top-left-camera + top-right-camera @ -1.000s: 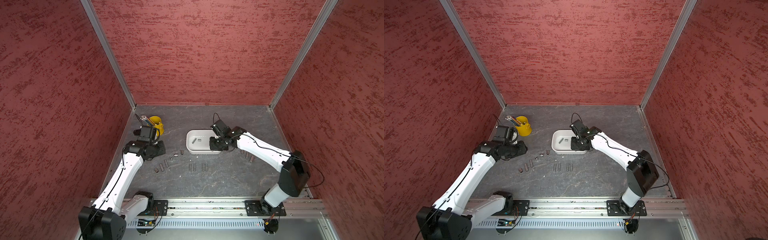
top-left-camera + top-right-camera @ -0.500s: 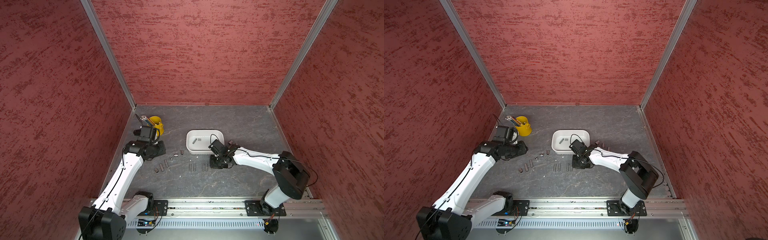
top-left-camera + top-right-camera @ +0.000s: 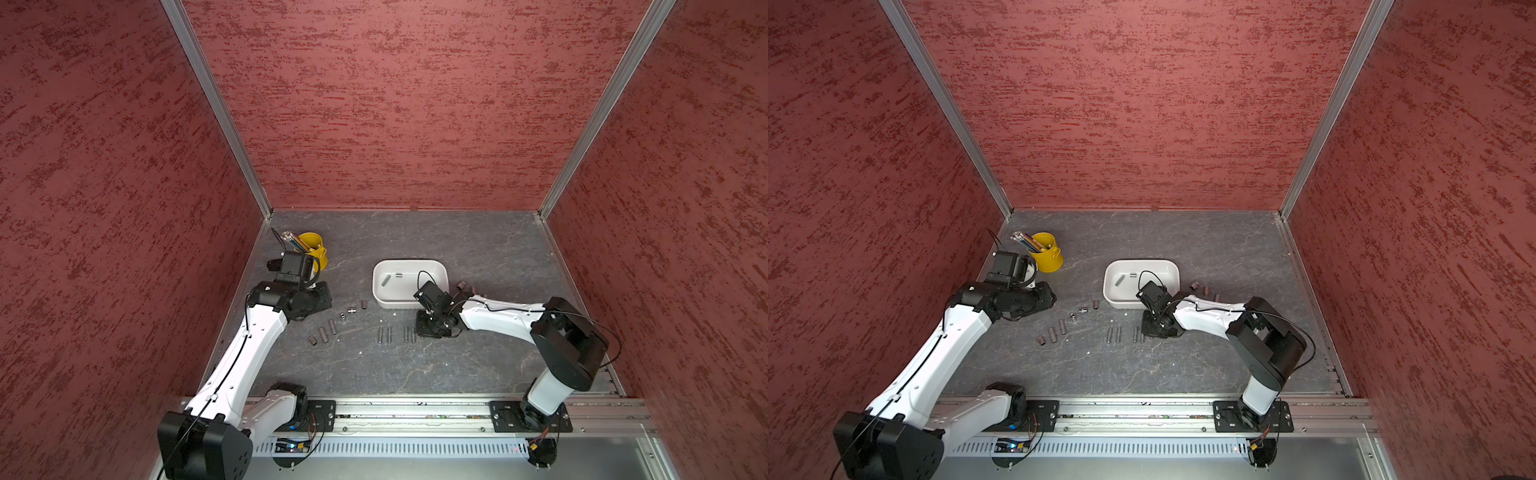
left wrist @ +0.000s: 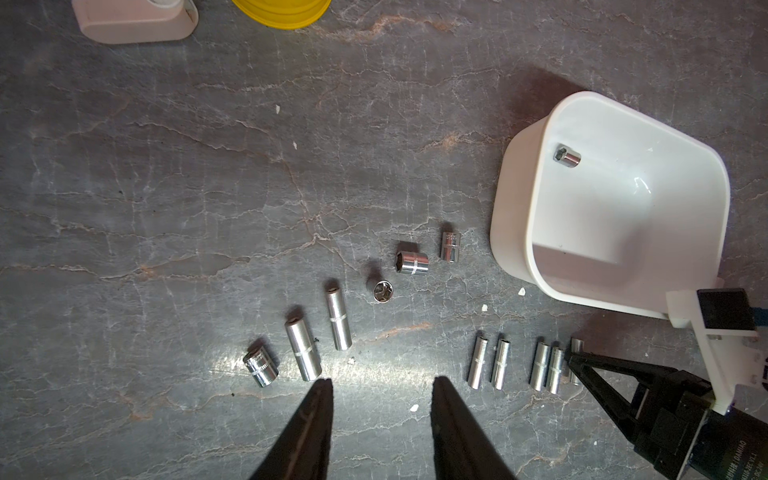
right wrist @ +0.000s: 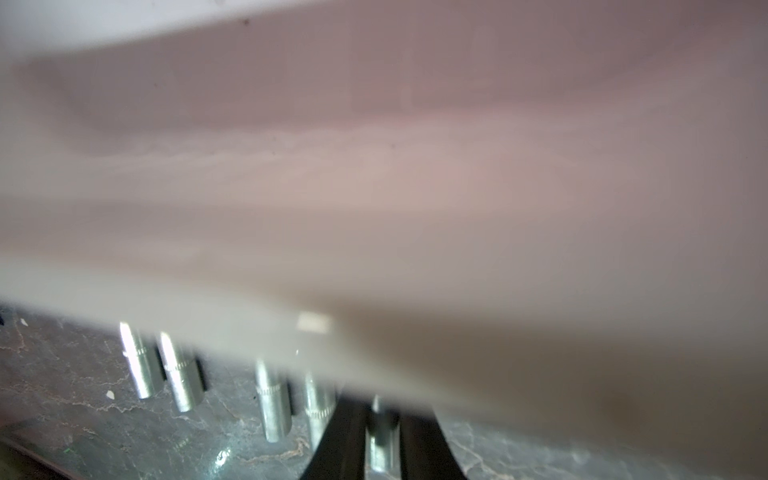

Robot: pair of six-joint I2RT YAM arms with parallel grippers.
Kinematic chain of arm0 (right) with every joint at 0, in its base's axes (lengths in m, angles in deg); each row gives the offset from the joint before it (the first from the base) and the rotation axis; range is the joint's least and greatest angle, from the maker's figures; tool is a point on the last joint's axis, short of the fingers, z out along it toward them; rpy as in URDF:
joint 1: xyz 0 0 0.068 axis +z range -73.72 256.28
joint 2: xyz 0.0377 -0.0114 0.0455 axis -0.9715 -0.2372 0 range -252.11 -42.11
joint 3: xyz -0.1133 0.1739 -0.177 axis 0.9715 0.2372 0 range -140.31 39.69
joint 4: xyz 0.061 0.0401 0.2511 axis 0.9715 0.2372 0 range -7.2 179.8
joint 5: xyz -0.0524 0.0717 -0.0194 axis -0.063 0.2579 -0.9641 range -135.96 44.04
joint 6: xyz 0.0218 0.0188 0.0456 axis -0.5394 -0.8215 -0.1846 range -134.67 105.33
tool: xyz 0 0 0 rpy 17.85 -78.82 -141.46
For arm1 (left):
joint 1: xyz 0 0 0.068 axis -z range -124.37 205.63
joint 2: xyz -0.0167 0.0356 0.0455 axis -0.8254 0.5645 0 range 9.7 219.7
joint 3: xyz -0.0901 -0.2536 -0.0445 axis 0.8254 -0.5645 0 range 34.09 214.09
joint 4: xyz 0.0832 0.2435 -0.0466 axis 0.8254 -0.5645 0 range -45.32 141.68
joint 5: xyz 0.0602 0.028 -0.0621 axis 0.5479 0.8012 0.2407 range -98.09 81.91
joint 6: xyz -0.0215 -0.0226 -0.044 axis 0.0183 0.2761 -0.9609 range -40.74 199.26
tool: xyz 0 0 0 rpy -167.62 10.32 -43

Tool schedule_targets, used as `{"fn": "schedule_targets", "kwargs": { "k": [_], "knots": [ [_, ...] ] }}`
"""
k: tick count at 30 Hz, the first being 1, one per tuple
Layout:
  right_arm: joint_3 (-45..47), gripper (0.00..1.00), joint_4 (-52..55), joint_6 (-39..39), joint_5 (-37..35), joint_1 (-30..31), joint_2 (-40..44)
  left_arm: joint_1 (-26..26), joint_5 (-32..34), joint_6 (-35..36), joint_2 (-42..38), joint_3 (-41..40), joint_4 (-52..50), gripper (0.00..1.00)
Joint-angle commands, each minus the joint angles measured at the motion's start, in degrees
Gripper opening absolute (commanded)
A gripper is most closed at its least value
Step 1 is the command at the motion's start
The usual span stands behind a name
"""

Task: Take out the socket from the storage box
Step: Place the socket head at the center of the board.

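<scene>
1. Red textured walls (image 3: pixel 395 104) enclose a grey, stone-patterned bench (image 3: pixel 457 365).
2. Storage box (image 3: pixel 409 262): a white tub standing upright on the bench, seen in both top views.
3. Inside the storage box, two sockets (image 3: pixel 386 279) lie on its floor, close to the long wall farthest from the arm bases.
4. Socket (image 5: pixel 382 444): outside the storage box. It lies on the bench near the box's long wall on the arm-base side, at the end of a row of four sockets (image 4: pixel 500 365).
5. Right gripper (image 4: pixel 577 359): low over the bench, near that same wall. Its fingers (image 5: pixel 340 440) stand narrowly apart, one on each side of the socket. The right wrist view is blurred, so whether they press on it cannot be told.
6. Left gripper (image 4: pixel 382 380): hovers over the bench, well apart from the storage box. Its fingers (image 4: pixel 311 424) are parted with nothing between them.
7. Six more sockets (image 4: pixel 338 320) lie loose on the bench between the storage box and the left arm.
8. Yellow pencil cup (image 3: pixel 316 249): stands well apart from the storage box, on the left arm's side.
</scene>
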Motion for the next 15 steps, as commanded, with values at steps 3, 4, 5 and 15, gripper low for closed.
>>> {"fn": "schedule_targets", "kwargs": {
  "k": [3, 4, 5, 15],
  "knots": [
    [1.0, 0.25, -1.0, -0.8, -0.6, 0.4, -0.1, -0.3, -0.3, 0.6, 0.3, -0.6, 0.8, 0.43],
    [1.0, 0.26, -1.1, -0.7, -0.6, 0.4, -0.1, -0.3, -0.3, 0.5, 0.3, -0.6, 0.8, 0.43],
    [1.0, 0.26, -1.1, -0.9, -0.6, 0.4, -0.1, -0.3, -0.2, 0.5, 0.4, -0.7, 0.7, 0.43],
    [1.4, 0.33, 0.1, 0.0, -1.8, 0.3, 6.2, 0.0, -0.7, 0.6, 0.1, -0.5, 0.9, 0.45]
  ]
}}
